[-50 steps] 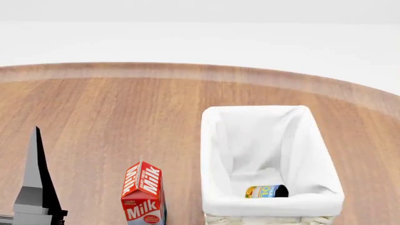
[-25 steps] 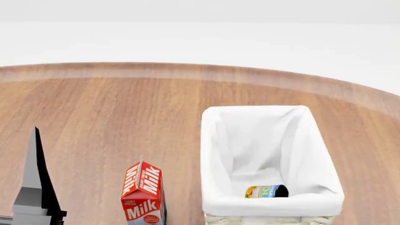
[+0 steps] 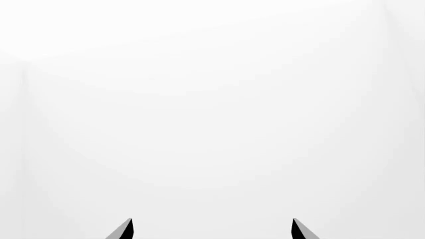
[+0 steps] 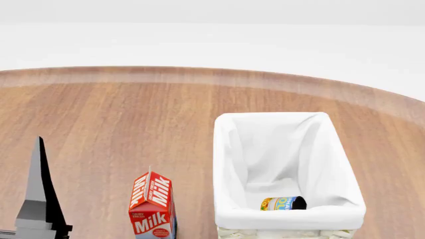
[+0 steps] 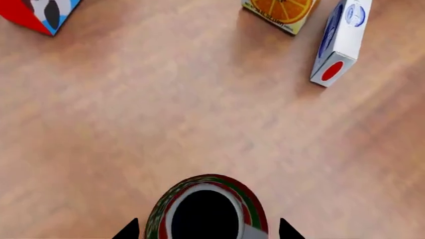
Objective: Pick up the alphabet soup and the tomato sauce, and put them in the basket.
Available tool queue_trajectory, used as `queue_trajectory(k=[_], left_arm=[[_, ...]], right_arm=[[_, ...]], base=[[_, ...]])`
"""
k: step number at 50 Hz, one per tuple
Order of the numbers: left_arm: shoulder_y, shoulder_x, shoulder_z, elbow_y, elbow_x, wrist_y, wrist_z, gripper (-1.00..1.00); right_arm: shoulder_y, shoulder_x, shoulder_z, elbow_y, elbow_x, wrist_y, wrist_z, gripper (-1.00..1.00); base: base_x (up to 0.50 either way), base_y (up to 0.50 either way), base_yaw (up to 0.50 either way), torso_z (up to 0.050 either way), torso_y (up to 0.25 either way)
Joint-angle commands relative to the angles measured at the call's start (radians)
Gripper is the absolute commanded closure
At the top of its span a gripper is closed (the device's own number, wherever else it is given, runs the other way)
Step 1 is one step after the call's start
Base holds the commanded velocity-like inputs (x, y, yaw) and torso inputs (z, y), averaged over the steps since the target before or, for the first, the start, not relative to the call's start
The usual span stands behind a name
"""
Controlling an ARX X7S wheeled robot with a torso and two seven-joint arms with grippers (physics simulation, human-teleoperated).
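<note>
nearest us in the head view, our left gripper (image 4: 40,199) rises at the lower left as a grey and black wedge tapering to a point, standing almost upright above the brown wooden counter (image 4: 133,114). in the left wrist view only two dark fingertips (image 3: 126,230) show against plain white, set well apart with nothing between them, so this gripper is spread wide and carries nothing.

just beside it on the counter stands a red and white milk carton (image 4: 152,206), upright. next to that sits the rectangular cream-white woven wicker basket with a white cloth liner (image 4: 226,149). the small cylindrical alphabet soup can with the blue label and yellow-orange picture (image 4: 283,203) lies on its side inside it, at the near end of the liner.

our right arm is out of the head view. in the right wrist view our right gripper (image 5: 207,230) points down at the counter, and the small cylindrical tomato sauce can with the red label and green band (image 5: 207,209) sits between its two dark tips, seen end-on; we cannot tell whether the fingers press on it.

farther off in that view, on the counter, are a white and blue carton with a red dot (image 5: 341,42), an orange-printed carton (image 5: 279,12) and the corner of a red, blue and white carton (image 5: 40,12).
</note>
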Motion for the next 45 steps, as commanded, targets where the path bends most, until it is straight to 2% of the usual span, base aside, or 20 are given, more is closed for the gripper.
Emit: queue_trajectory(k=[1,8,20,39,45], left_arm=[[-0.006,-0.002,0.001,0.008,-0.004,-0.013,-0.002,-1.00],[-0.010,-0.003,0.003,0.008,-0.006,-0.015,-0.002,-1.00],[-0.015,-0.004,0.007,0.013,-0.006,-0.022,-0.005,-1.00],[-0.026,-0.006,0.015,0.019,-0.007,-0.035,-0.007,-1.00],[-0.036,-0.006,0.015,0.026,-0.011,-0.050,-0.007,-1.00]], right_arm=[[-0.012,0.002,0.007,0.005,-0.014,-0.003,-0.001,1.00],[0.007,0.012,0.007,-0.026,-0.027,0.007,0.017,1.00],[0.133,0.103,0.002,-0.172,-0.073,0.018,0.069,1.00],[0.467,0.289,0.011,-0.492,-0.110,0.085,0.172,1.00],[0.523,0.326,0.023,-0.526,-0.113,0.088,0.175,1.00]], base=[[0.00,0.00,0.00,0.000,0.000],[0.00,0.00,0.00,0.000,0.000],[0.00,0.00,0.00,0.000,0.000],[0.00,0.00,0.00,0.000,0.000],[0.00,0.00,0.00,0.000,0.000]])
